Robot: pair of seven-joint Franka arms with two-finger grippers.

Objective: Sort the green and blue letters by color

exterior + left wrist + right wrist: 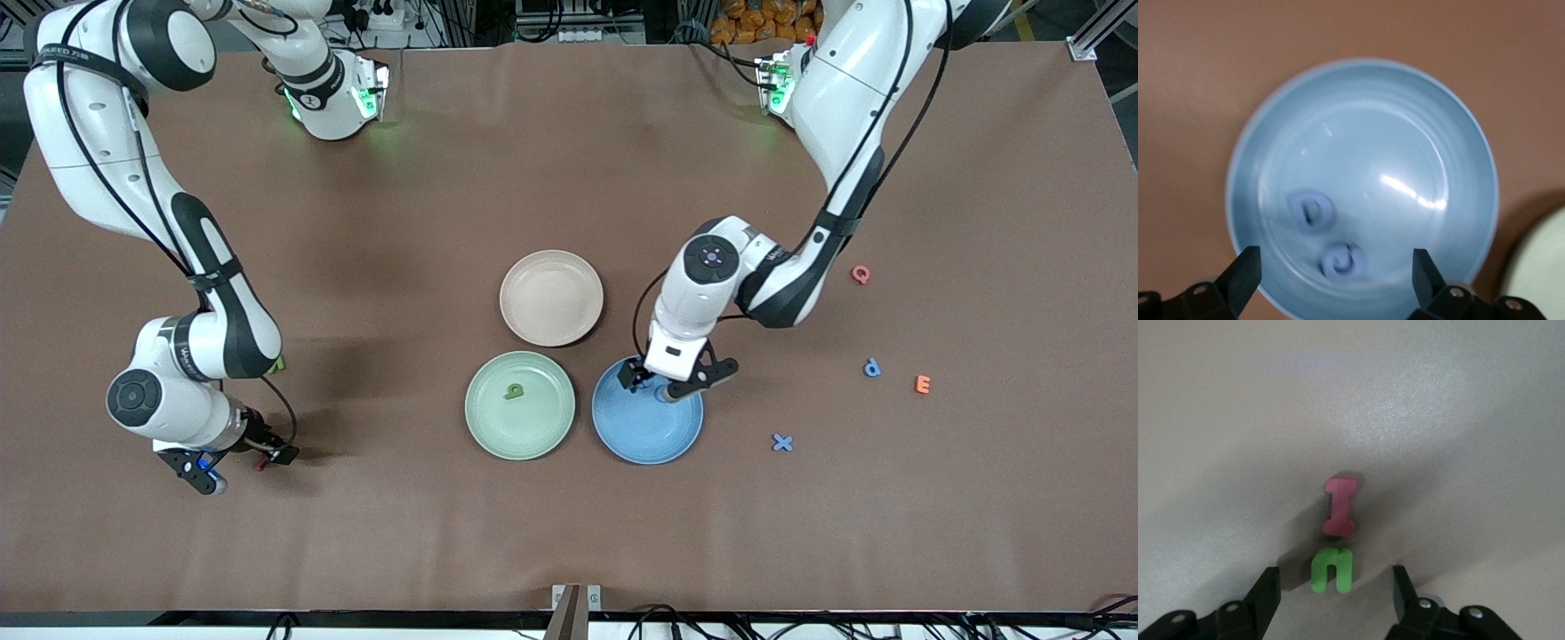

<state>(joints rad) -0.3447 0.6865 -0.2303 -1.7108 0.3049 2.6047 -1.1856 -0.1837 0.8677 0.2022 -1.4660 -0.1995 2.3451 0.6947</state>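
My left gripper [671, 384] hangs open over the blue plate [649, 436]. In the left wrist view [1335, 273] two blue letters lie in this plate [1405, 133]: a D [1313, 211] and a curled one [1345, 261]. A blue d [872, 368] and a blue X [782, 442] lie on the table toward the left arm's end. A green letter [514, 391] lies in the green plate [498, 436]. My right gripper [244, 462] is open and low over the table. A green u-shaped letter [1332, 570] lies between its fingers [1268, 590].
A dark red piece [1339, 505] lies close to the green letter and also shows in the front view [261, 464]. A beige plate [551, 298] stands farther from the camera than the green plate. An orange E [923, 384] and a pink Q [860, 274] lie near the blue d.
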